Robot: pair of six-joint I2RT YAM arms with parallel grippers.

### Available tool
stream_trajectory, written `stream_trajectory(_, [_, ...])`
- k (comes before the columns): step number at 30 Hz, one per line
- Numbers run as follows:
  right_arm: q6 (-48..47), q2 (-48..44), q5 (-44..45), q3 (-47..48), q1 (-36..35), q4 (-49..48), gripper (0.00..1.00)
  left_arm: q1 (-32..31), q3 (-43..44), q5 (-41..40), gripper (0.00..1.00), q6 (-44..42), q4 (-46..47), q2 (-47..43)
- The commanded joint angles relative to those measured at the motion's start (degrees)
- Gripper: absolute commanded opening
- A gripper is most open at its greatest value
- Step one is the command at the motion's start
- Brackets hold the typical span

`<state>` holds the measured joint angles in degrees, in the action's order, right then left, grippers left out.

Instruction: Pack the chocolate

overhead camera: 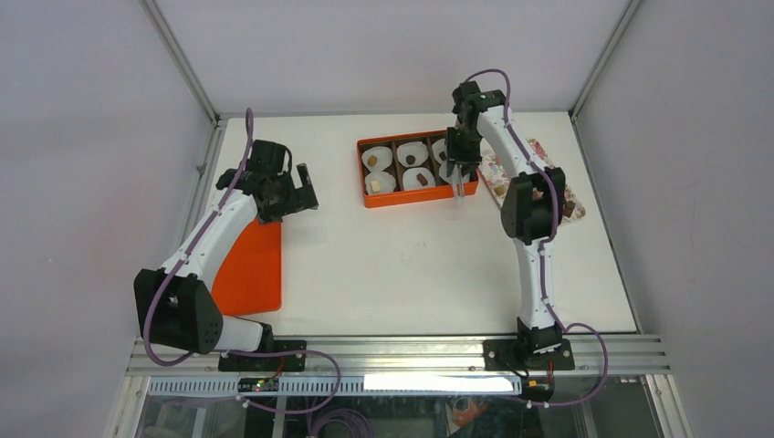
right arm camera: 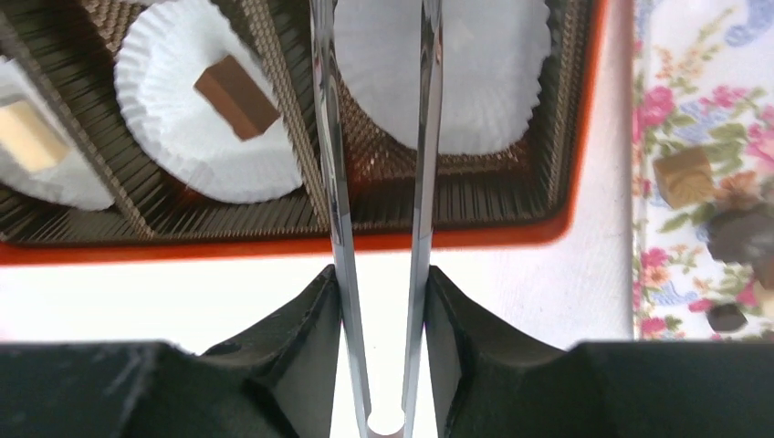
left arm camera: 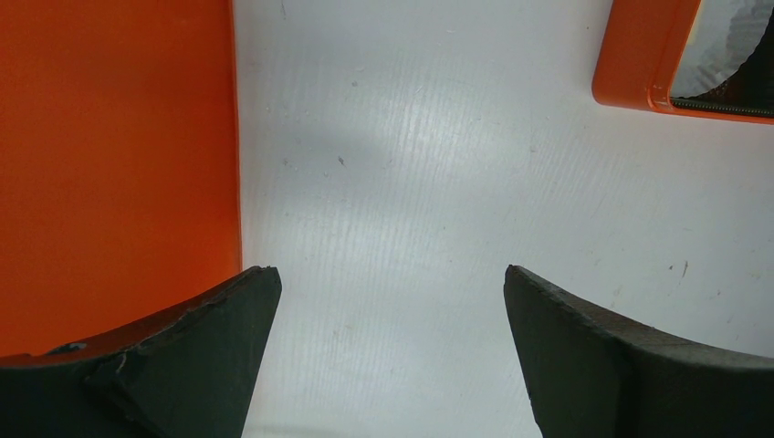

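1. Orange box point(right arm camera: 274, 246) sits at the far middle of the table point(left arm camera: 411, 182). Its white paper cups point(right arm camera: 164, 155) hold chocolate point(right arm camera: 235, 96): a brown cube in one, a tan piece in the next.
2. More pieces lie on the floral tray point(right arm camera: 680, 82), just right of the box.
3. My right gripper point(right arm camera: 381, 278) is clamped on metal tweezers point(right arm camera: 333, 137), their blades narrow over the rightmost cup. The tips leave the wrist view, so I can't tell whether they carry anything.
4. My left gripper point(left arm camera: 392, 274) hangs with its jaws wide over bare table, beside the flat orange lid point(left arm camera: 119, 164).
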<state>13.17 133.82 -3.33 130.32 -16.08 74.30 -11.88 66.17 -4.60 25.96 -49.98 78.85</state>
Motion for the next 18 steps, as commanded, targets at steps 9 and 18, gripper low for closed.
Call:
stream_trajectory(9, [-0.98,-37.45,0.15,-29.90,12.02,-5.81,0.35,0.63,1.45,0.72,0.99,0.83,0.91,-2.16])
stream_trajectory(18, [0.99,-44.79,-3.20,-47.73,19.63,-5.18,0.35,0.63,1.04,2.14,0.99,0.76,2.41,-1.27])
